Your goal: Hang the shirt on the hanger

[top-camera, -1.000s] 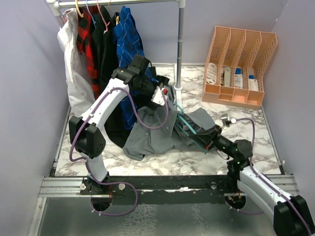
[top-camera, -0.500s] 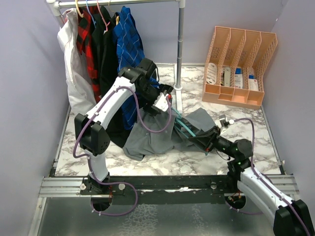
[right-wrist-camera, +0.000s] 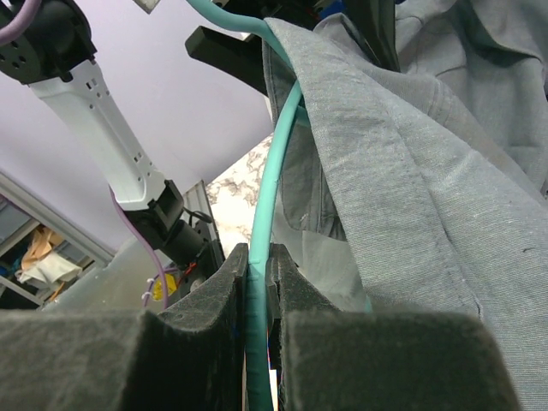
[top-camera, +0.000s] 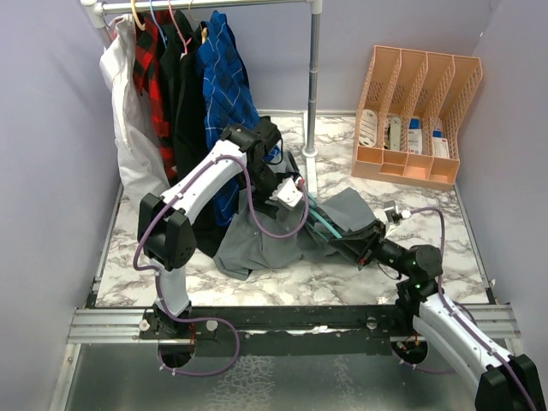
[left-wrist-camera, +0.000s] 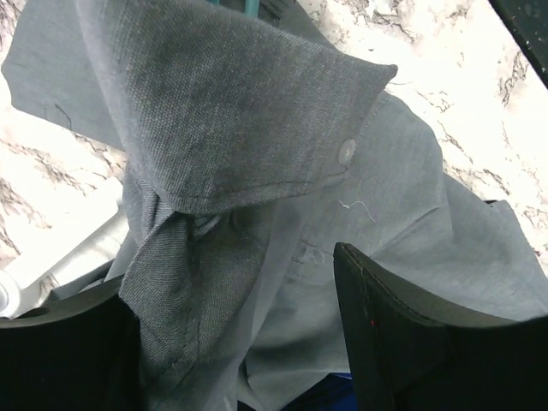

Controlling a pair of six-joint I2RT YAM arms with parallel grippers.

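Your grey shirt (top-camera: 274,244) lies crumpled on the marble table (top-camera: 214,282) in front of the arms, with one part of it drawn up toward your left arm, which reaches over it from the left. In the left wrist view your left fingers (left-wrist-camera: 402,342) stand spread, and a fold of grey cloth runs down between them, lying against the one on the left of that view and clear of the other. A stiff, folded edge of the shirt with a small pale button (left-wrist-camera: 347,151) sits just above them. The teal hanger (top-camera: 325,226) slants across the right side of the shirt, partly under the cloth. Your right fingers (right-wrist-camera: 205,325) are pressed together on its thin rod, pinching it from both sides. From the right wrist view the rod curves upward and grey fabric drapes over it on the right. At the back left, a clothes rail (top-camera: 214,7) holds hung garments, among them a blue plaid shirt (top-camera: 224,77). A peach organiser (top-camera: 419,111) stands at the back right, well apart from the shirt.
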